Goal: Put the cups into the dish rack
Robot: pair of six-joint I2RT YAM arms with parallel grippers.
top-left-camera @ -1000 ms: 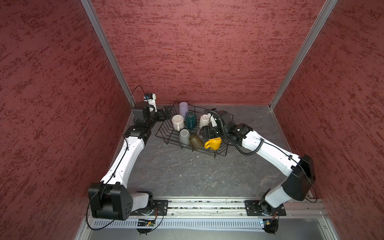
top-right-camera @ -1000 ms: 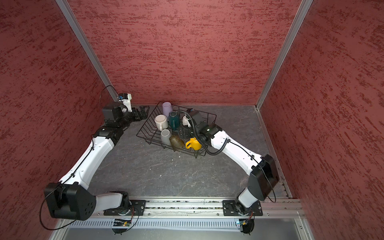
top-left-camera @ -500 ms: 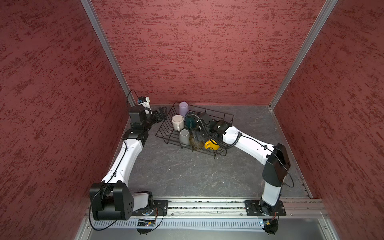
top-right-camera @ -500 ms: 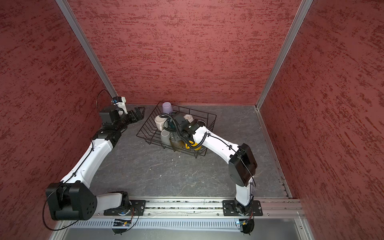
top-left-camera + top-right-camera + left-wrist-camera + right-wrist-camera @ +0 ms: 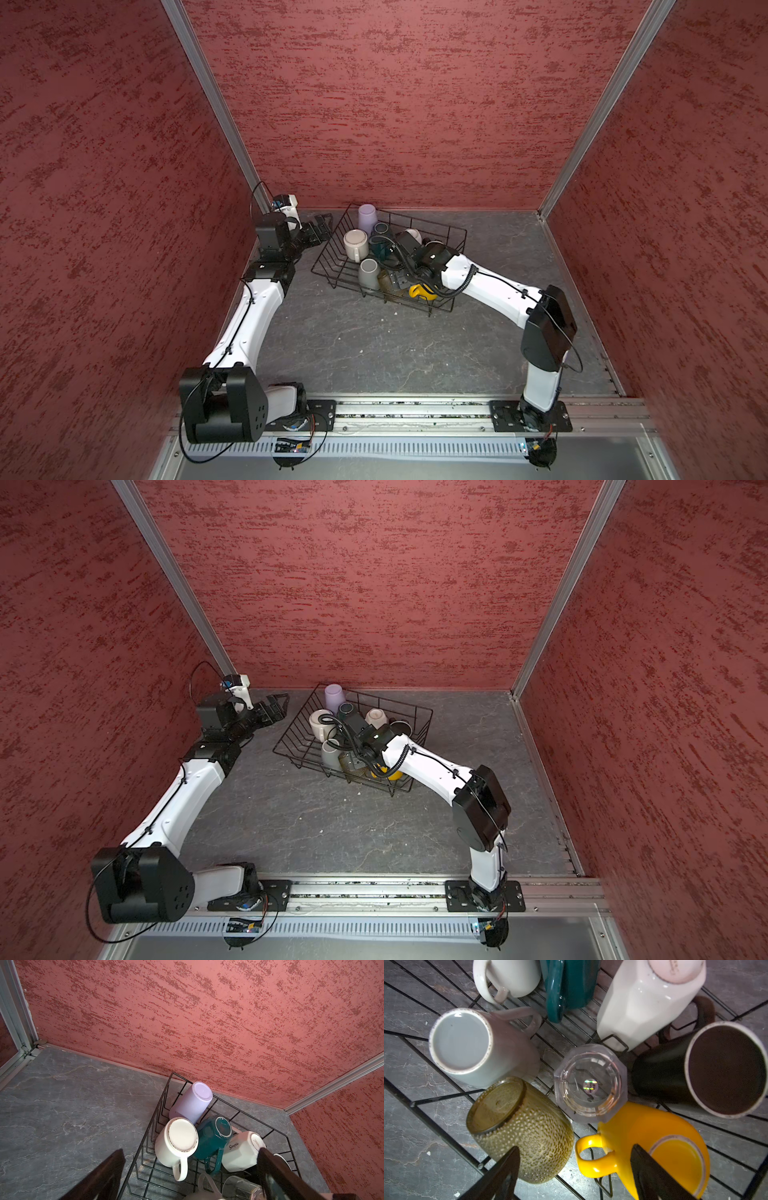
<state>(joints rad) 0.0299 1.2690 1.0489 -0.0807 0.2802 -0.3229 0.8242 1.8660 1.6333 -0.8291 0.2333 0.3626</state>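
Observation:
The black wire dish rack (image 5: 459, 241) (image 5: 286, 733) stands at the back and holds the cups upside down or tipped: lavender (image 5: 368, 218), white (image 5: 355, 245), teal (image 5: 212, 1138), white faceted (image 5: 643, 1001), grey (image 5: 467, 1047), amber glass (image 5: 529, 1130), clear glass (image 5: 589, 1082), black (image 5: 695, 1072) and yellow (image 5: 643, 1126). My right gripper (image 5: 575, 1153) hangs open low over the rack's front. One finger is by the amber glass, the other by the yellow mug, whose handle lies between them. My left gripper (image 5: 322, 222) (image 5: 191, 1151) stands open and empty just outside the rack's left end.
Red walls close in the grey stone table (image 5: 374, 353) on three sides. The rack's far corner nearly touches the back wall. Metal corner posts (image 5: 232, 137) rise at the back left and right. The arm rail (image 5: 415, 409) runs along the front edge.
My right arm has pulled its elbow in and lowered and turned the gripper over the rack's front cups, with the jaws narrowing a little. My left gripper has drifted slightly left toward the corner.

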